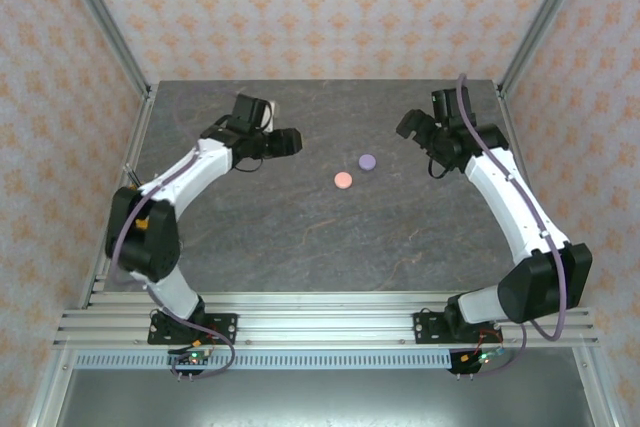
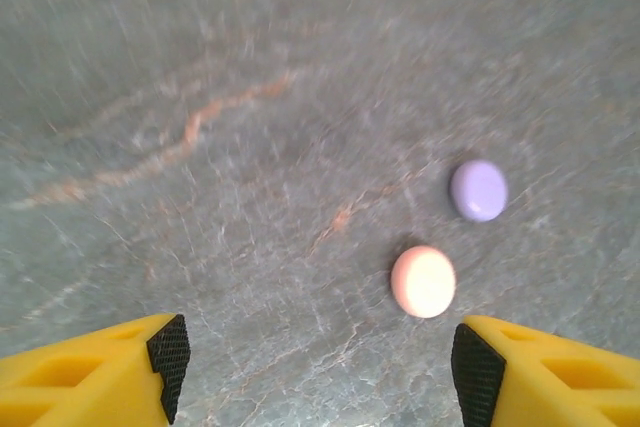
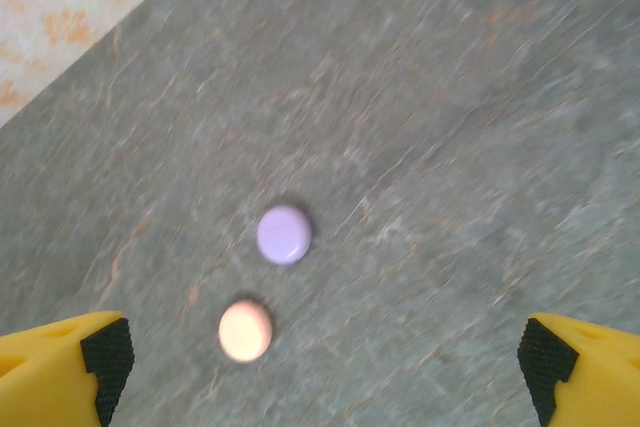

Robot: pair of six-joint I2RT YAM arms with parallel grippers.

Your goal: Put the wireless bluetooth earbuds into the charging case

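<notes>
The left gripper [image 1: 288, 141] hangs with its yellow fingers [image 2: 90, 377] spread and nothing between them, facing inward across the grey stone-patterned table [image 1: 250, 247]. To its right, slightly nearer the arm bases, lies the pink charging case [image 1: 343, 180], closer to this arm. The lilac charging case [image 1: 367, 161] sits just beside it, farther back and closer to the right gripper [image 1: 412, 127], which is likewise spread wide and empty. Both discs look closed (being round, they offer no long axis), so the earbuds are presumably inside.
</notes>
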